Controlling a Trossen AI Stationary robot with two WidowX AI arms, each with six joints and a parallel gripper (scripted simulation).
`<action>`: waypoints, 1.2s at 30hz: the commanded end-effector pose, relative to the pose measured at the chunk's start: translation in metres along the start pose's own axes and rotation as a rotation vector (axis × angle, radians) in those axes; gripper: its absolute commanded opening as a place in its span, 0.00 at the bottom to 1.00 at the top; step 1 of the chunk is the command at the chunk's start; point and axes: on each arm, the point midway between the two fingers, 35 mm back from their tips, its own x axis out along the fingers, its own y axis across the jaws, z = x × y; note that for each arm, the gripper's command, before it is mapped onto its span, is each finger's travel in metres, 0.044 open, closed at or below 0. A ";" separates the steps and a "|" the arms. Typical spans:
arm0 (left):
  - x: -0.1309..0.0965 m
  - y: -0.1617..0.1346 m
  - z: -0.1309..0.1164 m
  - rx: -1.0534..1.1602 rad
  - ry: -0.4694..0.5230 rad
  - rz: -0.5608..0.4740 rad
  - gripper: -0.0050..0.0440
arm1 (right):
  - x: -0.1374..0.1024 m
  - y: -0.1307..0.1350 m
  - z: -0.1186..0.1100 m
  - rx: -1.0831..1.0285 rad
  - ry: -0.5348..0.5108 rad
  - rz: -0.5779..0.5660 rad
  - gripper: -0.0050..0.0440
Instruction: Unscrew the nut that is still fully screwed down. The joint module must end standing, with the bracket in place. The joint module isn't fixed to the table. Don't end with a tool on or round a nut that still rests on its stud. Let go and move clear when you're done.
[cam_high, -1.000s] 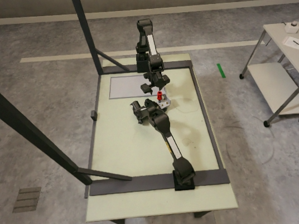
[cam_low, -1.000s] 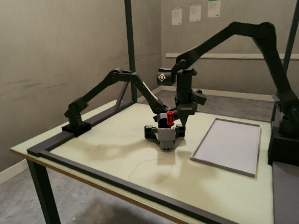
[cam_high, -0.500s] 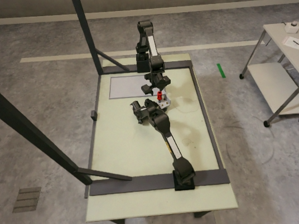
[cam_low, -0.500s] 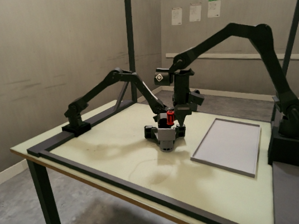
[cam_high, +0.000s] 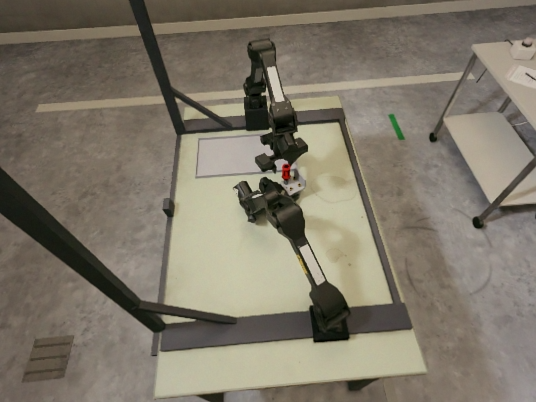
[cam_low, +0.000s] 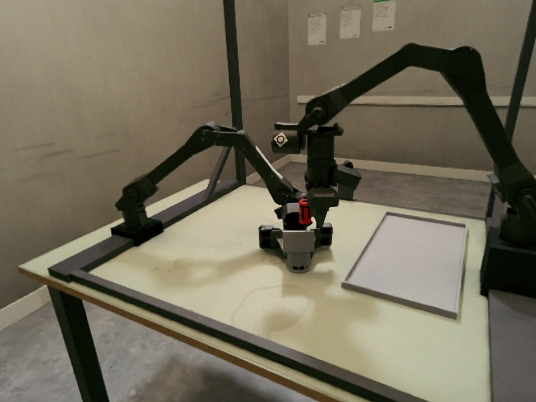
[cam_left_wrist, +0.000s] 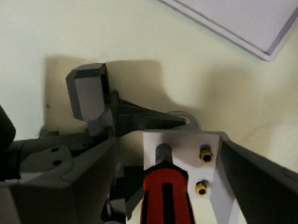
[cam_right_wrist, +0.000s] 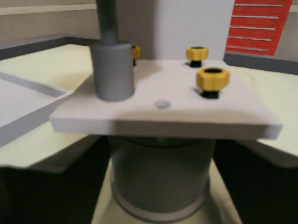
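The joint module (cam_low: 298, 263) (cam_right_wrist: 160, 175) stands upright, with the pale bracket (cam_low: 298, 241) (cam_right_wrist: 185, 117) on top. Three yellow nuts show on the bracket, including one nut (cam_left_wrist: 206, 155) (cam_right_wrist: 212, 80), with dark stud visible under them. The red-handled nut driver (cam_high: 286, 172) (cam_low: 305, 212) (cam_left_wrist: 152, 200) stands upright; its grey socket (cam_right_wrist: 114, 75) covers the fourth nut position, hiding what is inside. My left gripper (cam_left_wrist: 169, 146) is open, pointing down, fingers either side of the driver, not visibly touching it. My right gripper (cam_low: 298, 254) is shut on the module's body from the side, below the bracket.
A shallow grey tray (cam_high: 225, 155) (cam_low: 410, 265) (cam_left_wrist: 250, 17) lies beside the module, on the left arm's side. The two arms work close together over the module. A dark frame (cam_high: 370, 215) runs along the table's edges, with posts rising from one side.
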 end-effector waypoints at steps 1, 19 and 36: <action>-0.008 0.001 -0.010 0.002 0.024 0.009 0.71 | -0.003 0.005 0.023 0.051 -0.004 0.008 0.60; -0.007 0.001 -0.023 0.001 0.025 0.009 0.71 | -0.003 0.005 0.023 0.051 -0.004 0.008 0.60; -0.007 0.001 -0.034 0.002 0.025 0.009 0.71 | -0.003 0.005 0.023 0.051 -0.004 0.008 0.60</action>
